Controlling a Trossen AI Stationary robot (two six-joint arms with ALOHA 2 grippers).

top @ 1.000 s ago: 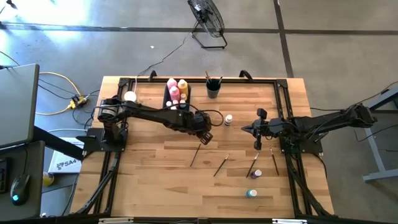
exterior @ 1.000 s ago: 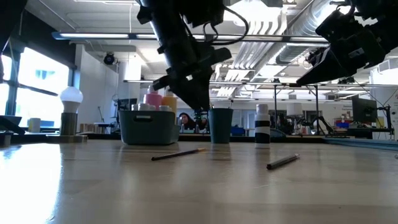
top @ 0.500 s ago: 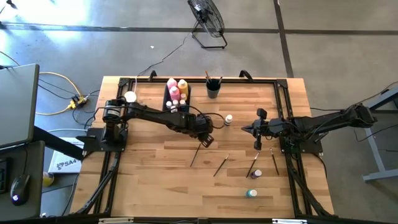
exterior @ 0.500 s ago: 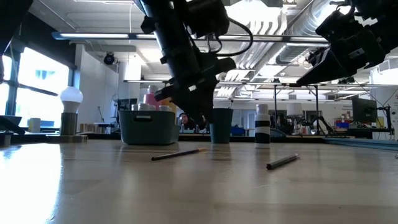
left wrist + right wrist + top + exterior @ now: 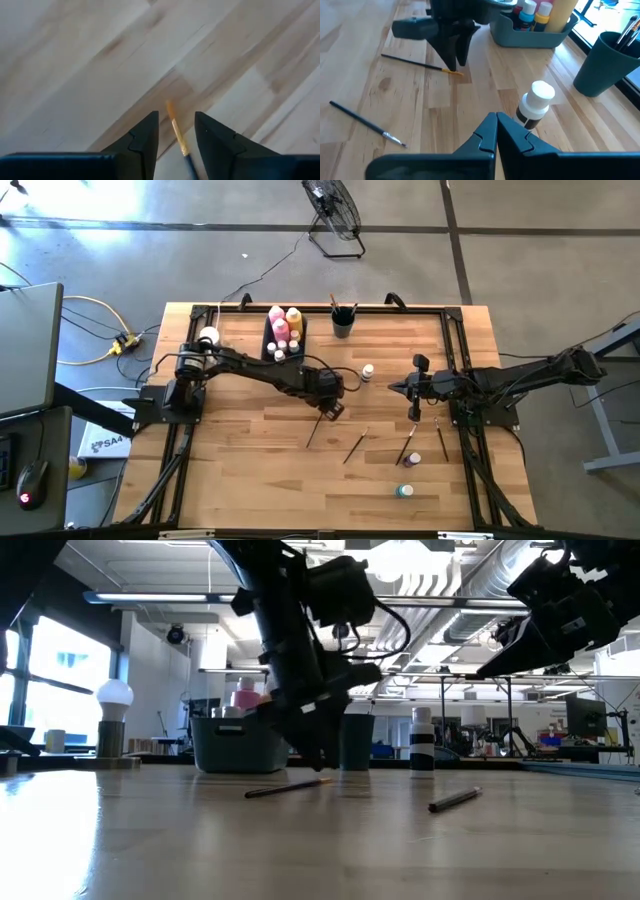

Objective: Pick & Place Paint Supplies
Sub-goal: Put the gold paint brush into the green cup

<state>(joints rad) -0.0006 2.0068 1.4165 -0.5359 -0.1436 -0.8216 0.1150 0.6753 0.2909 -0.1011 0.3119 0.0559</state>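
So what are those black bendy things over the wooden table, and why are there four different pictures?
They are two robot arms, each ending in a two-finger gripper. One camera looks straight down, one sits at table height, and one rides on each wrist. On the wooden table lie thin dark-handled paintbrushes, a few small white-capped paint bottles, a grey bin of tall pink and yellow bottles and a dark cup of brushes. The left gripper is low over the orange-tipped brush, its open fingers either side of the tip, not yet squeezing. The right gripper is shut, holds nothing and waits near a black-and-white bottle.
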